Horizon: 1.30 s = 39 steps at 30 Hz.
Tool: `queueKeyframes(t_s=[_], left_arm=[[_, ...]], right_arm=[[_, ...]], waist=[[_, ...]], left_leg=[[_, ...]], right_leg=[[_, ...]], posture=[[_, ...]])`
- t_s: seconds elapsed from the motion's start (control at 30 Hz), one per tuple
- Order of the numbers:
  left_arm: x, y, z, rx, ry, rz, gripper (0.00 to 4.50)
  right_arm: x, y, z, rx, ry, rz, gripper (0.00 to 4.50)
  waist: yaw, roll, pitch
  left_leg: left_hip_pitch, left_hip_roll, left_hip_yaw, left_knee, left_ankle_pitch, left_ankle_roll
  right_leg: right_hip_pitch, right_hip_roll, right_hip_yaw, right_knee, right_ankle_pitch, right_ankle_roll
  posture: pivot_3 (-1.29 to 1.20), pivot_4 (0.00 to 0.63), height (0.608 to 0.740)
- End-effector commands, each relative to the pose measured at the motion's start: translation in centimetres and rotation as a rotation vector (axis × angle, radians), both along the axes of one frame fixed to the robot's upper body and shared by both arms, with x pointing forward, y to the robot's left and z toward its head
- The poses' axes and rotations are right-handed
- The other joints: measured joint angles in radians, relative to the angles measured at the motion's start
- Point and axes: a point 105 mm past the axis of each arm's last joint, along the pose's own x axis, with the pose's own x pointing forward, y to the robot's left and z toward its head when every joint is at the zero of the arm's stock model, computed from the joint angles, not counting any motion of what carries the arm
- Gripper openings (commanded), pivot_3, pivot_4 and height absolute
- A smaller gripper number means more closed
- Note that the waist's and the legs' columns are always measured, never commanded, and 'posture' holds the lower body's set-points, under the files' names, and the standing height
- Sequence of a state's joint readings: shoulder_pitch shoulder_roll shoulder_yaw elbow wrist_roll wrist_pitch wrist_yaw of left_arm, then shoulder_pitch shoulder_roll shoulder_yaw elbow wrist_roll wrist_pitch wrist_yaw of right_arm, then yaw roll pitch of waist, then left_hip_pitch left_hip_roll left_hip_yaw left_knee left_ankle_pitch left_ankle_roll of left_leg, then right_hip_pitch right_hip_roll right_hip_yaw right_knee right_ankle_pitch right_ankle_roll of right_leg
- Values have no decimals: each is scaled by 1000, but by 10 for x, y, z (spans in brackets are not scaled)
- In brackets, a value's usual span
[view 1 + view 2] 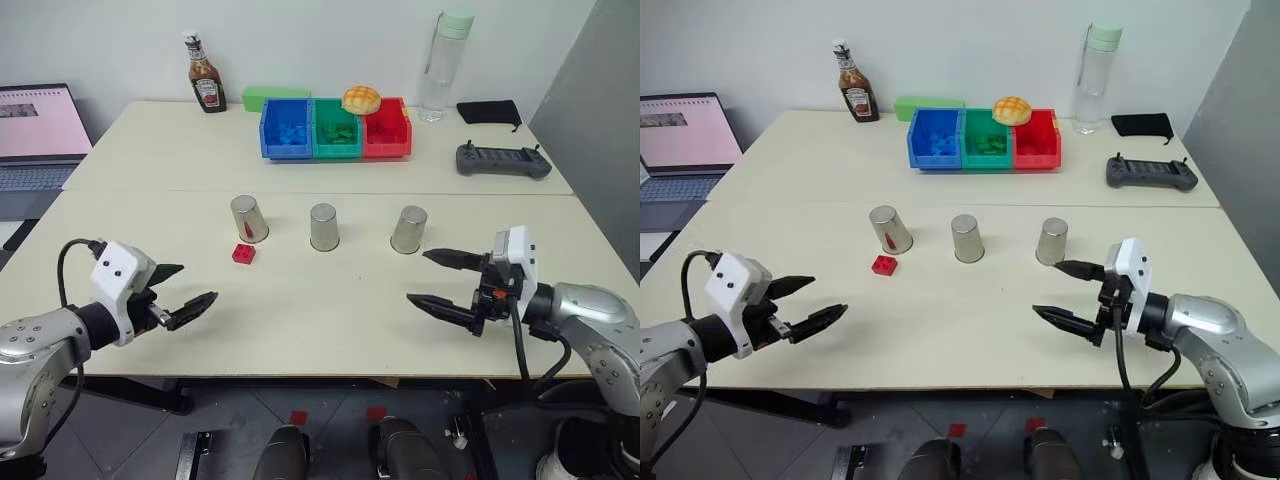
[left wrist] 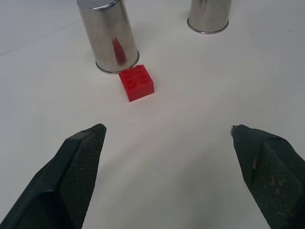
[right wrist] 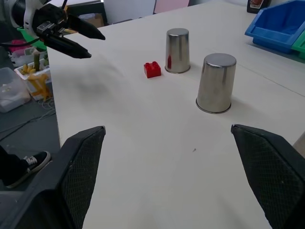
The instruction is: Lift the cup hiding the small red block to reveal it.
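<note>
Red block (image 1: 243, 253) lies bared beside left cup (image 1: 248, 218) (unmarked); both grippers' fingers spread.

The laptop (image 1: 35, 135) is running off the picture's left edge, its screen too blurred to read. The bins' (image 1: 335, 130) contents are showing too small to identify, and the sauce bottle's (image 1: 206, 77) label is staying illegible.

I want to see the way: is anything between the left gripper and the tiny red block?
No. Between the left gripper and the small red plastic block, the left wrist view shows bare cream table.
</note>
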<state>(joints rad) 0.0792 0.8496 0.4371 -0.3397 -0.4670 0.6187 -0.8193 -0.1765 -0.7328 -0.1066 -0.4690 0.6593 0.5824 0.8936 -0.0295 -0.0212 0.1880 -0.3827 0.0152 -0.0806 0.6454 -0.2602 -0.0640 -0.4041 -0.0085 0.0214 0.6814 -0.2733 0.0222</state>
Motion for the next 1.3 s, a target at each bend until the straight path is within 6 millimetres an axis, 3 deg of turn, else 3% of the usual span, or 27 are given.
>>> queueKeyframes(t_s=[0.03, 0.73, 1.3], left_arm=[[1, -1, 14, 8, -62, -26, 4454], [0, 10, 12, 52, -44, 38, 4454], [-1, 1, 25, -7, -115, -7, 4454]], right_arm=[[-3, 5, 11, -1, -60, 28, 4500], [-4, 3, 8, -7, -64, 34, 4500], [-8, -1, 1, -35, -55, 57, 4500]], waist=[[0, 0, 0], [0, 0, 0], [0, 0, 0]], left_leg=[[0, 0, 0, 0, 0, 0], [0, 0, 0, 0, 0, 0], [0, 0, 0, 0, 0, 0]], right_leg=[[0, 0, 0, 0, 0, 0], [0, 0, 0, 0, 0, 0], [0, 0, 0, 0, 0, 0]], posture=[[0, 150, 740], [0, 150, 740], [0, 150, 740]])
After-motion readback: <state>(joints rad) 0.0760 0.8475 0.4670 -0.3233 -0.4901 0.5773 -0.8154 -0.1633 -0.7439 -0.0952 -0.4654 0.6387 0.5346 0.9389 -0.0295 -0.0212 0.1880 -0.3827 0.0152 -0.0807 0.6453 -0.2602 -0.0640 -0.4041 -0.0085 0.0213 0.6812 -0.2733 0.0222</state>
